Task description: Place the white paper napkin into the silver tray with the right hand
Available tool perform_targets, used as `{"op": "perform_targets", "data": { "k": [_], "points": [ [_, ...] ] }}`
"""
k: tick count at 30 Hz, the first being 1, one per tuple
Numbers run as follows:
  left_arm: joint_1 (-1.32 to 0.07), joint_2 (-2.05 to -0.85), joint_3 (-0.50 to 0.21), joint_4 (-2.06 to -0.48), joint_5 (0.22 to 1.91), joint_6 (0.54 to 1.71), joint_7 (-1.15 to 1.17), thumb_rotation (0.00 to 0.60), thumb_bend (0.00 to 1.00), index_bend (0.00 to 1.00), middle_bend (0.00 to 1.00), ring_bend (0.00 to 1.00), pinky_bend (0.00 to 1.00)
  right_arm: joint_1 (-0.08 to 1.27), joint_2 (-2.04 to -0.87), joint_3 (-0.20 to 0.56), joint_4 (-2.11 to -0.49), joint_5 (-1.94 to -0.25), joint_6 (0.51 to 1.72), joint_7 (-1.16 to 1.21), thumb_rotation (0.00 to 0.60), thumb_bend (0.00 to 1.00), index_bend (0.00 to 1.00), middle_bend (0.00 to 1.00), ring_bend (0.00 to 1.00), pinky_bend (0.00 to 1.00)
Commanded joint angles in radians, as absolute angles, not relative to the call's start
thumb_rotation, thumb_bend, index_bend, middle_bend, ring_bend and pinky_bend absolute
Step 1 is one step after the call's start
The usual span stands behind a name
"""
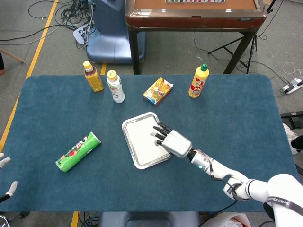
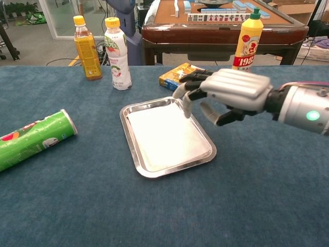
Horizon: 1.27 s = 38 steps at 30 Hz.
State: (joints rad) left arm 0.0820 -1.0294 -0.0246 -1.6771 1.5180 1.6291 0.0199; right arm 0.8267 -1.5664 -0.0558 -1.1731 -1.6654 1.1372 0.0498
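One white paper napkin (image 2: 167, 137) lies flat inside the shiny silver metal tray (image 2: 130, 139), and it covers most of the tray's floor. The tray sits near the middle of the dark blue table (image 1: 236, 118). The robot's right hand (image 2: 224, 94) is up in the air over the tray's far right corner. Its fingers (image 2: 187, 106) are spread apart and bent a little, and they hold nothing. They do not touch the napkin. At the near left edge of the table, only some pale fingertips (image 1: 4, 161) of the left hand show, so I cannot tell how that hand is set.

A green snack tube (image 1: 78, 151) lies on its side near the left edge. Along the far edge stand an orange drink bottle (image 1: 93, 77), a white bottle (image 1: 115, 87) and a yellow squeeze bottle (image 1: 199, 82). A small orange box (image 1: 158, 90) lies between them.
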Motion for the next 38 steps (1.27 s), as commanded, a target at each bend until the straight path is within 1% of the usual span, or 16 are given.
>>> {"op": "perform_targets", "data": {
  "k": [1,5,9,13,14,17,23,28,31,38],
  "points": [
    [0.076,-1.030,-0.027,-1.672,1.522,1.625,0.013,0.600,0.27,0.21,0.12,0.11,0.00,0.736,-1.450,-0.031,-1.295,-1.576,1.184,-0.053,0.600,0.73,0.40,0.16,0.01,0.06],
    [0.063,-1.031,-0.030,-1.665,1.528,1.612,0.007,0.600,0.27,0.21,0.12,0.11,0.00,0.658,-1.360,-0.029,-1.385,-1.512,1.224,-0.123,0.600,0.56,0.38,0.16,0.01,0.12],
    [0.046,-1.031,-0.034,-1.662,1.533,1.596,0.001,0.600,0.27,0.21,0.12,0.11,0.00,0.572,-1.287,-0.025,-1.463,-1.448,1.287,-0.169,0.600,0.47,0.35,0.16,0.02,0.18],
    [0.032,-1.029,-0.035,-1.662,1.541,1.583,-0.001,0.600,0.27,0.21,0.12,0.11,0.00,0.488,-1.222,-0.029,-1.516,-1.402,1.350,-0.194,0.600,0.36,0.33,0.16,0.04,0.21],
    [0.029,-1.029,-0.035,-1.662,1.544,1.581,-0.002,0.600,0.27,0.21,0.12,0.11,0.00,0.464,-1.202,-0.031,-1.532,-1.391,1.368,-0.199,0.600,0.34,0.32,0.17,0.05,0.22],
    [0.022,-1.029,-0.034,-1.664,1.551,1.576,-0.003,0.600,0.27,0.21,0.12,0.11,0.00,0.405,-1.160,-0.037,-1.563,-1.374,1.416,-0.213,0.600,0.33,0.31,0.18,0.06,0.24],
    [0.012,-1.032,-0.030,-1.668,1.562,1.570,-0.004,0.600,0.27,0.21,0.12,0.11,0.00,0.300,-1.093,-0.056,-1.616,-1.361,1.489,-0.212,0.600,0.31,0.28,0.18,0.07,0.24],
    [0.006,-1.033,-0.027,-1.671,1.569,1.568,-0.004,0.600,0.27,0.21,0.12,0.11,0.00,0.230,-1.070,-0.062,-1.632,-1.362,1.534,-0.196,0.600,0.30,0.28,0.18,0.07,0.24],
    [0.006,-1.033,-0.026,-1.672,1.572,1.571,-0.003,0.600,0.27,0.21,0.12,0.11,0.00,0.206,-1.065,-0.056,-1.634,-1.371,1.551,-0.191,0.600,0.30,0.28,0.18,0.07,0.24],
    [0.005,-1.035,-0.020,-1.678,1.569,1.569,0.007,0.600,0.27,0.21,0.12,0.11,0.00,0.188,-1.068,-0.036,-1.626,-1.397,1.544,-0.178,0.600,0.30,0.28,0.18,0.07,0.24]
  ]
}}
